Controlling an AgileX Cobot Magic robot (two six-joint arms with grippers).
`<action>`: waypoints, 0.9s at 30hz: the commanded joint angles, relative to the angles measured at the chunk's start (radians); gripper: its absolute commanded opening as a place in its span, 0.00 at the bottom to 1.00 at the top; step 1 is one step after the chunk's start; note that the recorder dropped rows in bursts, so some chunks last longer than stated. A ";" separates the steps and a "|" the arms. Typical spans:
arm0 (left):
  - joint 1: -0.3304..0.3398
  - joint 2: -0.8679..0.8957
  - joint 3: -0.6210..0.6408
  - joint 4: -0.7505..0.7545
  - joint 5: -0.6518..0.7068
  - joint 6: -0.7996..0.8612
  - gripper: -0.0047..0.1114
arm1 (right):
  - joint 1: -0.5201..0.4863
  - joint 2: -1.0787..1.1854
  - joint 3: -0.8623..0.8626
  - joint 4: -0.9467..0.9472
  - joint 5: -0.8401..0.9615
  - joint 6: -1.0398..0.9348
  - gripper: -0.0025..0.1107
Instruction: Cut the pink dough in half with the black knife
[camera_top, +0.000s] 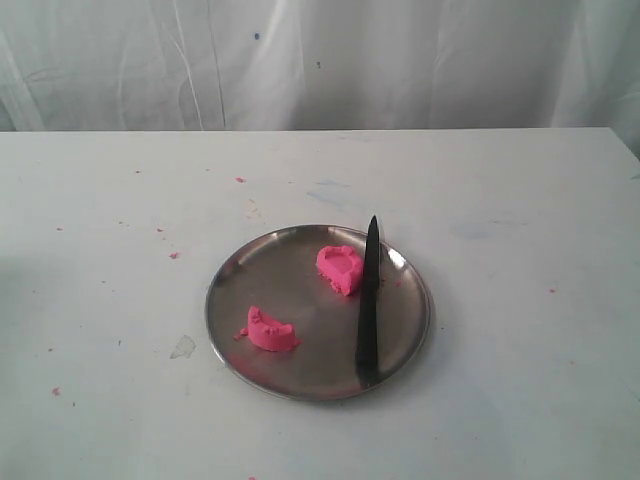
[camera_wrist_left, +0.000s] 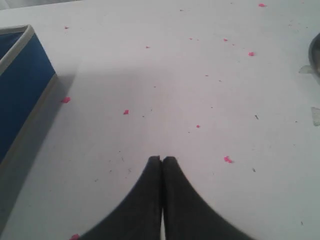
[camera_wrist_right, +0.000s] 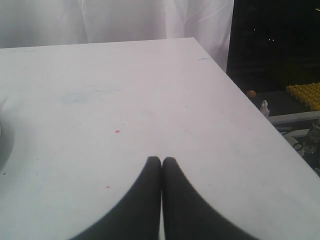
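Note:
The pink dough lies in two half-round chunks on a round steel plate (camera_top: 250, 345): one chunk (camera_top: 341, 268) toward the back, the other (camera_top: 271, 331) near the front left. The black knife (camera_top: 369, 305) rests flat on the plate's right side, tip pointing to the back, close beside the rear chunk. Neither arm shows in the exterior view. My left gripper (camera_wrist_left: 162, 159) is shut and empty above bare table. My right gripper (camera_wrist_right: 161, 160) is also shut, holding nothing, over the white table.
Tiny pink crumbs (camera_wrist_left: 227, 159) dot the white table (camera_top: 520, 200). A blue box with a pale rim (camera_wrist_left: 20, 95) stands beside the left gripper. The plate's edge (camera_wrist_left: 315, 52) peeks into the left wrist view. The table's far side edge (camera_wrist_right: 235, 85) drops to a dark floor.

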 joint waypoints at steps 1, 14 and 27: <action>0.013 -0.004 0.000 -0.007 0.001 -0.016 0.04 | -0.007 -0.005 0.001 -0.001 -0.002 -0.010 0.02; 0.013 -0.004 0.000 0.043 -0.003 0.017 0.04 | -0.002 -0.005 0.001 -0.001 -0.002 -0.010 0.02; 0.013 -0.004 0.000 0.043 0.000 0.017 0.04 | 0.074 -0.005 0.001 -0.001 -0.002 -0.010 0.02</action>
